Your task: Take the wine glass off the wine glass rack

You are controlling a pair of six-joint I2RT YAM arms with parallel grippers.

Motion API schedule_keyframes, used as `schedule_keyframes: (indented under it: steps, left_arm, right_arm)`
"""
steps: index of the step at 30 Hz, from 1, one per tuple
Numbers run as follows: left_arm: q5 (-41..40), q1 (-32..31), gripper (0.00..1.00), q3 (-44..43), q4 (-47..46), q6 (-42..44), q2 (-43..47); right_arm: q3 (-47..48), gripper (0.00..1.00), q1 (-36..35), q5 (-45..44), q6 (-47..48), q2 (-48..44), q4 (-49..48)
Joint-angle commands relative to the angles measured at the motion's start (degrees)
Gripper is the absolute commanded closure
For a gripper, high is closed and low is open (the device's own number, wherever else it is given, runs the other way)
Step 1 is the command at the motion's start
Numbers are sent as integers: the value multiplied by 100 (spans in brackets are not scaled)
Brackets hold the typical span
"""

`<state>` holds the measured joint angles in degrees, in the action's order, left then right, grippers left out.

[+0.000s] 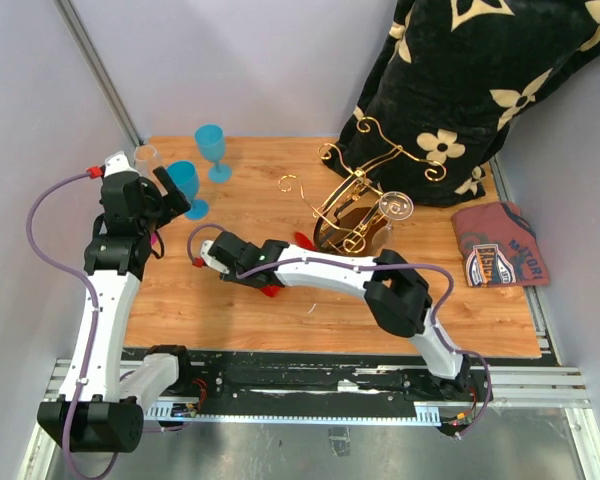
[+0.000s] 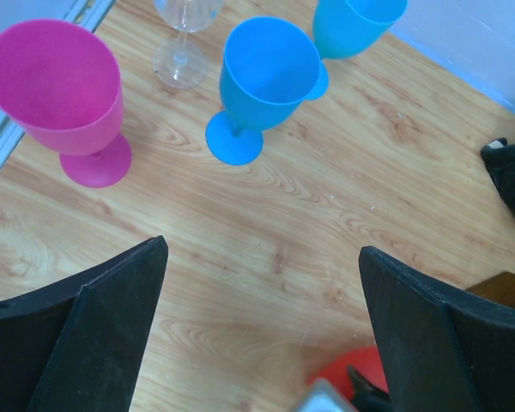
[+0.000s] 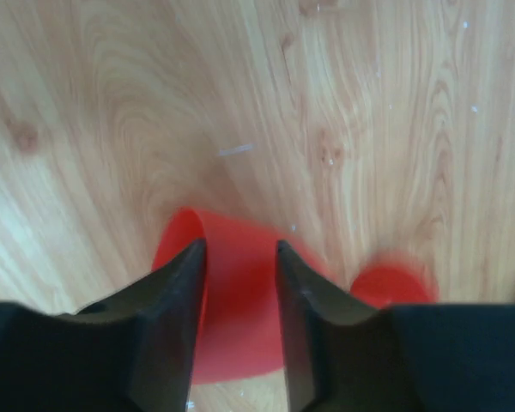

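The gold wire wine glass rack (image 1: 352, 195) stands at the back right of the wooden table on its dark base. A clear wine glass (image 1: 395, 207) hangs on its right side. A red wine glass (image 3: 240, 292) lies on its side on the wood, its foot (image 3: 393, 283) to the right. My right gripper (image 3: 238, 245) hovers right over its bowl with the jaws half closed, and contact is unclear. From above, that red glass (image 1: 271, 292) shows just under the right arm. My left gripper (image 2: 262, 249) stands wide open over bare wood, far from the rack.
In front of the left gripper stand a pink glass (image 2: 64, 94), two blue glasses (image 2: 262, 81) (image 2: 356, 26) and a clear glass (image 2: 182, 43). A black flowered blanket (image 1: 460, 90) rises behind the rack. A folded red cloth (image 1: 500, 245) lies at the right.
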<state>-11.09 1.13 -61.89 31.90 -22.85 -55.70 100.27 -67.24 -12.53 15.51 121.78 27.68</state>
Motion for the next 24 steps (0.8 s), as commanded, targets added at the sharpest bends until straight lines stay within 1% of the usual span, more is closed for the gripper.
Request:
schedule_keyframes:
  steps: [1, 2, 3, 6, 9, 14, 18, 21, 24]
  left_arm:
    - [-191, 62, 0, -162, 90, -176, 244]
    - [-218, 63, 0, -175, 95, -187, 263]
    - [-251, 63, 0, -195, 103, -194, 277]
    - [-416, 63, 0, -265, 103, -204, 340]
    - [-534, 68, 0, -307, 84, -198, 392]
    - [-656, 67, 0, -348, 106, -241, 464]
    - [-736, 72, 0, -349, 126, -255, 498]
    - [-732, 72, 0, -373, 151, -264, 507]
    - [-749, 72, 0, -390, 159, -280, 514]
  right_arm:
    - [874, 90, -16, -1135, -357, 635, 1255]
    - [1064, 98, -36, -1235, -452, 682, 1507]
    - [1140, 99, -53, -1362, -504, 637, 1608]
    - [1064, 99, -245, -1740, -525, 137, 1472]
    - [1121, 99, -351, -1703, -605, -393, 1427]
    - [1122, 99, -364, -1059, -838, -1230, 1194]
    - [684, 99, -196, -431, -993, -1771, 300]
    - [403, 99, 82, 104, -1187, -1927, -282]
    - [310, 99, 294, 395, -1335, -1852, -728]
